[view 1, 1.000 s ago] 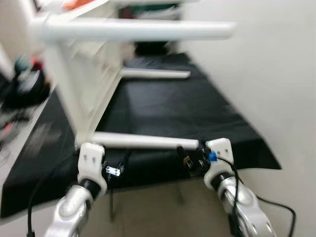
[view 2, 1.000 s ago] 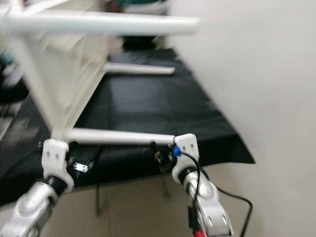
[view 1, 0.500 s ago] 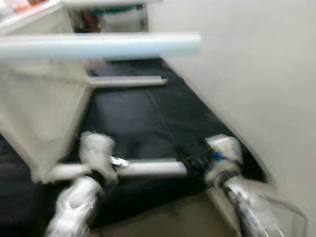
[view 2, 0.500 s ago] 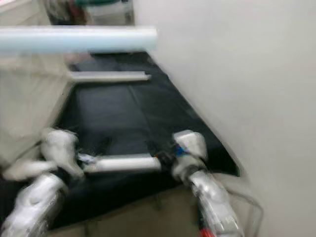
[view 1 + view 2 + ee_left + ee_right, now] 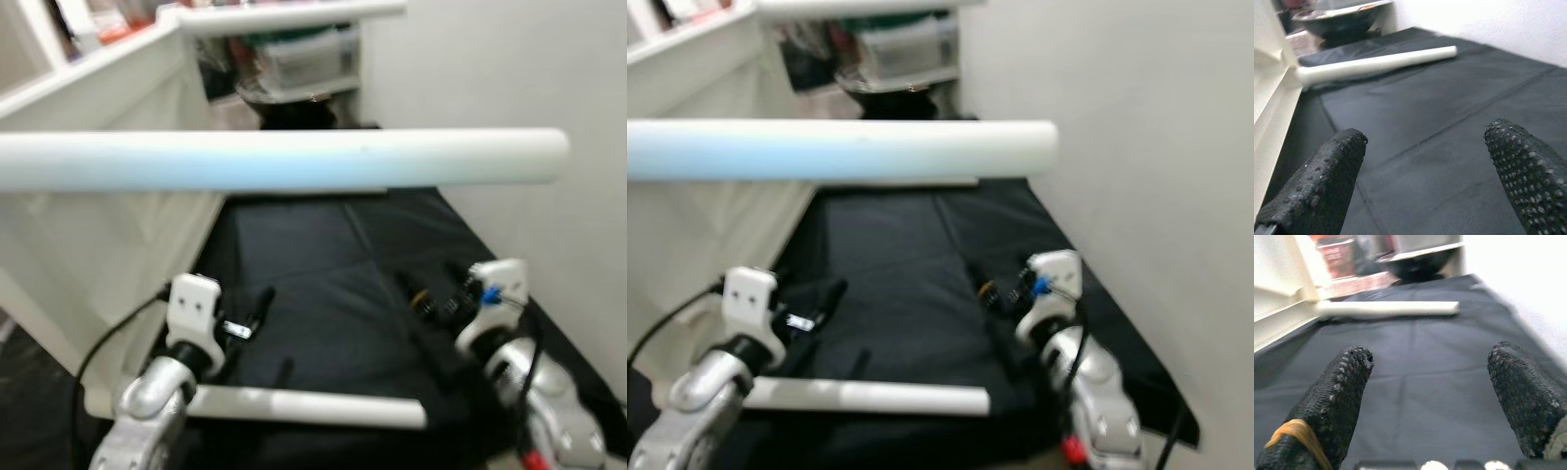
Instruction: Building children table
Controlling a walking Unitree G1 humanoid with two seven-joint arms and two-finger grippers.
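White legs: four show on the children's table (image 5: pixel 88 245), which lies on its side on the black mat (image 5: pixel 323 255); near leg (image 5: pixel 304 406), two upper legs (image 5: pixel 284 160), far leg (image 5: pixel 1388 308).
Hands: two; left hand (image 5: pixel 1420 161) and right hand (image 5: pixel 1437 391) both gape wide, empty, above the mat.
Advice: I judge both should close evenly around one leg.

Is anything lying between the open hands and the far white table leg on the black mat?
Nothing visible does. Both the left hand and right hand face bare black mat, with the white cylindrical table leg lying unobstructed beyond them.
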